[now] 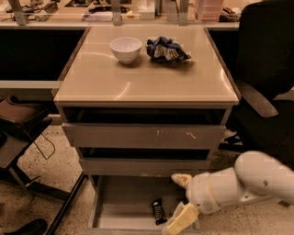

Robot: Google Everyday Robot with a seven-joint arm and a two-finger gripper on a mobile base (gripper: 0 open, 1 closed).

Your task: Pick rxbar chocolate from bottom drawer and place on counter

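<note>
The rxbar chocolate, a small black wrapper with white marks, lies flat on the grey floor of the open bottom drawer, right of its middle. My gripper reaches in from the right on a white arm, low over the drawer's right part. Its two cream fingers are spread apart, just right of the bar, with nothing between them. The beige counter lies above the three drawers.
A white bowl and a crumpled blue-and-white bag sit at the back of the counter. A black office chair stands right of the cabinet. A dark stool stands on the left. A cluttered workbench runs behind.
</note>
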